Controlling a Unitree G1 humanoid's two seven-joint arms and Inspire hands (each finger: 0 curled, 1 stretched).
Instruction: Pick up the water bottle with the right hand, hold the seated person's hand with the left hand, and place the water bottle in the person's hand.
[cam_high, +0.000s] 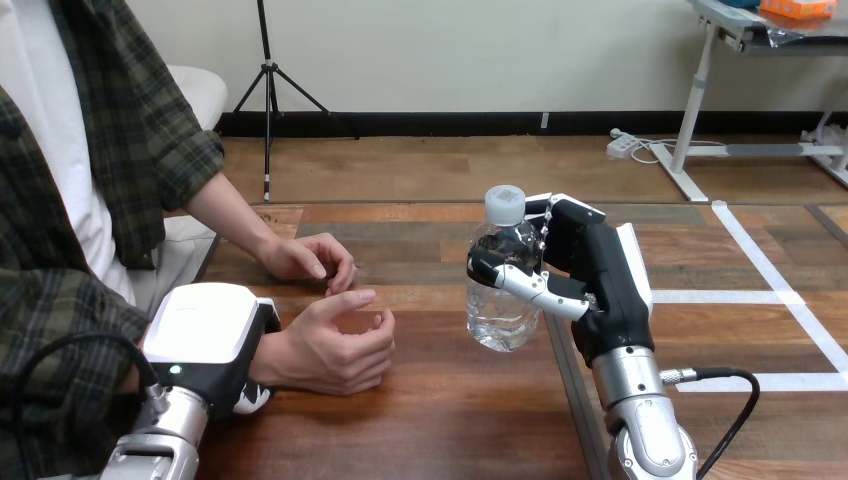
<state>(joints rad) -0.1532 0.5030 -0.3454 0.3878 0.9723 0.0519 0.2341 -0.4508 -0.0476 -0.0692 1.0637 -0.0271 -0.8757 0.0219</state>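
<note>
A clear water bottle (502, 283) with a white cap stands upright well in from the table's right edge. My right hand (590, 275) is shut on it, thumb across its front and fingers behind. Whether its base rests on the table I cannot tell. At the lower left my left hand (205, 340) sits on the wrist of the person's nearer hand (335, 345), with its fingers curled under and round that wrist. The nearer hand is loosely cupped, about a hand's width left of the bottle.
The person's farther hand (310, 258) rests on the wooden table (430, 420) just behind the nearer one. A dark strip in the tabletop runs just under my right forearm. The person sits at the left side.
</note>
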